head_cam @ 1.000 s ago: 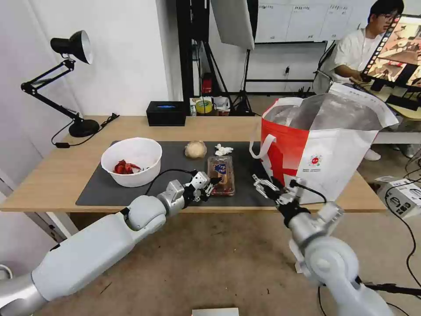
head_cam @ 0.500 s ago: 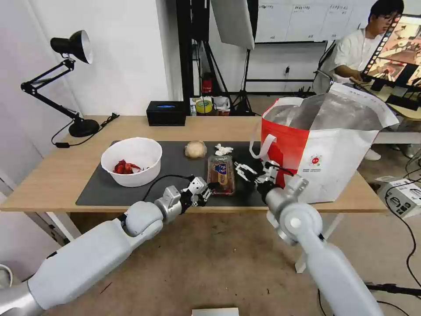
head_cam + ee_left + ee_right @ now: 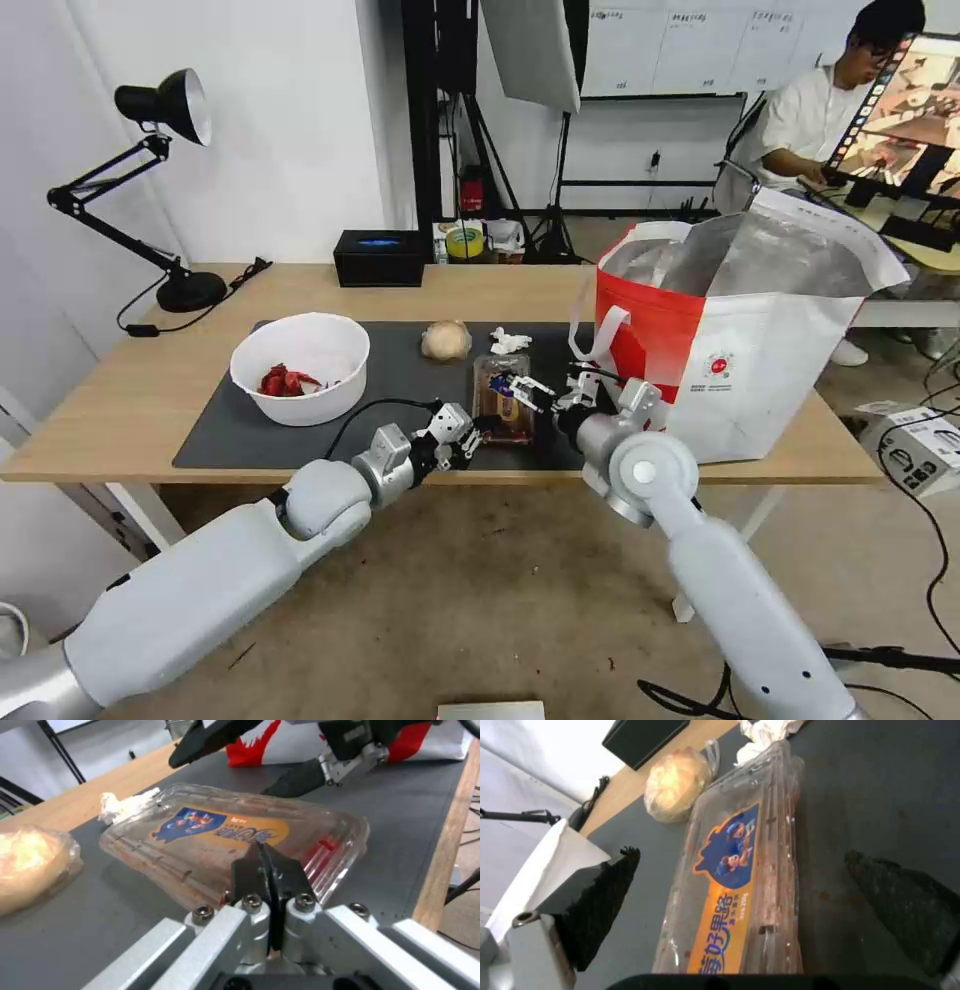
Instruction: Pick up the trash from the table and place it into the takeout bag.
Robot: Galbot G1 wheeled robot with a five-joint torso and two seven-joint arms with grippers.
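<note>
- Looking down from the head view, you have four pieces of trash on the dark mat of the table [image 3: 120,420]: one white bowl [image 3: 300,366] with red scraps, one beige ball [image 3: 446,340], one tissue wad [image 3: 509,342] and one clear clamshell tray [image 3: 502,398]. One takeout bag [image 3: 740,340] stands open on the table's right end. The right gripper [image 3: 545,390] hovers over the tray with its fingers spread and nothing held. The left gripper [image 3: 472,428] sits at the tray's near edge. One black box [image 3: 379,258] lies at the far edge.
- Turning to the left wrist view, your left gripper [image 3: 270,866] has its fingers pressed together, empty, tips just at the tray [image 3: 235,840]. I judge it could nudge the light tray or block the other arm.
- Moving to the right wrist view, one right finger [image 3: 605,900] shows on each side of the tray [image 3: 745,877], wide apart. The risk I see: the thin plastic may buckle or slip out if the closing is off-centre, and the tissue beside it could be dragged along.
</note>
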